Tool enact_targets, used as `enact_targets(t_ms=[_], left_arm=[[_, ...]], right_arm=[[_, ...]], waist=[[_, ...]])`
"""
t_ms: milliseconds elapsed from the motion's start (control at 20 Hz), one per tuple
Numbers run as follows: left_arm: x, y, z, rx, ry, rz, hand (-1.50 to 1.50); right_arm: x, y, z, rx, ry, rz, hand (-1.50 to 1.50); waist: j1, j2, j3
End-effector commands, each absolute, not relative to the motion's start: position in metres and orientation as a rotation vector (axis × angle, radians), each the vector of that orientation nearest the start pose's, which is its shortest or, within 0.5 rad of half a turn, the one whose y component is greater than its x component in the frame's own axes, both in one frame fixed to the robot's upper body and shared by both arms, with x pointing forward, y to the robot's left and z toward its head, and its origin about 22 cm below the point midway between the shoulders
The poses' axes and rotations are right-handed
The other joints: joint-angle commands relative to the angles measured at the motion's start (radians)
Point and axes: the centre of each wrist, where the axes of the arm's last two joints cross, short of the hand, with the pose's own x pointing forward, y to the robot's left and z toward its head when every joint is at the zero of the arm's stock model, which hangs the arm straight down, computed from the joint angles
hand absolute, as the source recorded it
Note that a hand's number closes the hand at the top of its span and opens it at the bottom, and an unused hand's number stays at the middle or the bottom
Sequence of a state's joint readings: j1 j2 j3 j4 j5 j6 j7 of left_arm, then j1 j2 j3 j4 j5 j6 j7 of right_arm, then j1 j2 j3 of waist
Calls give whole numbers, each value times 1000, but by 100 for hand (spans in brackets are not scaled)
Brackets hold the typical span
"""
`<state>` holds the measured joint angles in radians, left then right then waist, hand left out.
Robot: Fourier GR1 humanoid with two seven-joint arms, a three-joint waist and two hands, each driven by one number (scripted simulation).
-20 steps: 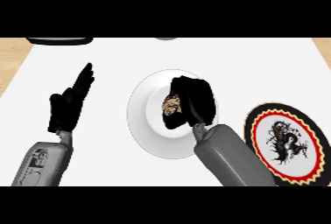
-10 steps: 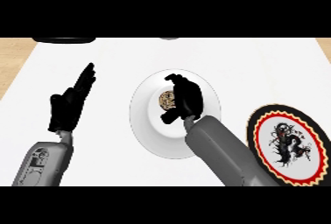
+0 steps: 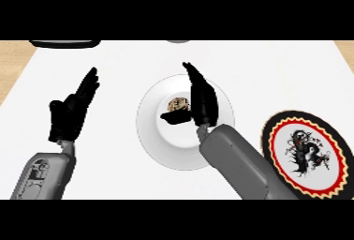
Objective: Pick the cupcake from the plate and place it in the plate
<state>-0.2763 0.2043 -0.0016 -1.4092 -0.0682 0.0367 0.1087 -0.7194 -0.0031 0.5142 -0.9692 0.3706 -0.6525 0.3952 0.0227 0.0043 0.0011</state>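
Since the earlier frames the right hand (image 3: pixel 200 96) has been opened: its fingers, which were curled down over the cupcake (image 3: pixel 180 103), are now held out straight and point toward the far side of the tabletop (image 3: pixel 124 61). Its thumb is stuck out to the left, just below the cupcake. The cupcake is not being held; it is now seen sitting on the white plate (image 3: pixel 162 145), close beside the hand, near the middle of the plate. Whether the thumb is touching the cupcake cannot be told. The grey right forearm is laid across the lower right part of the white plate. The left hand (image 3: pixel 71 112) has not been moved; it is kept open at the left of the view, with its fingers straight and pointing up and away, and nothing is held in it. It is well apart from the white plate. A second plate (image 3: pixel 307 185), with a black rim, a red ring and a dark dragon-like picture in its middle, is seen at the right of the view, partly cut off by the edge. It lies just beside the right forearm. A dark thing (image 3: pixel 62 43) is seen at the far left edge of the tabletop, too cut off to be named.
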Motion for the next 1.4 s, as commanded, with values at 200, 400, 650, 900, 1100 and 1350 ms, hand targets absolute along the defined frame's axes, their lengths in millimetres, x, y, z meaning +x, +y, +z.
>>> enact_targets(t_ms=[200,400,650,900,1100,1350], left_arm=[[300,264,44,250,-1562,-207,0],[306,252,36,230,-1554,-202,0],[310,246,44,228,-1539,-213,0],[296,276,49,227,-1551,-234,0],[296,263,44,227,-1554,-226,0],[305,254,27,227,-1561,-239,0]], right_arm=[[328,-112,52,-548,-1620,95,-150],[298,-159,51,-553,-1618,23,-150],[278,-236,56,-541,-1611,49,-150],[262,-287,57,-543,-1615,81,-150],[242,-309,26,-548,-1608,39,-150],[236,-324,21,-533,-1597,38,-150]], waist=[[-37,-10,-1],[-46,-9,-1],[-37,-6,-1],[-26,-6,-1],[-25,-5,-1],[-28,-4,-1]])
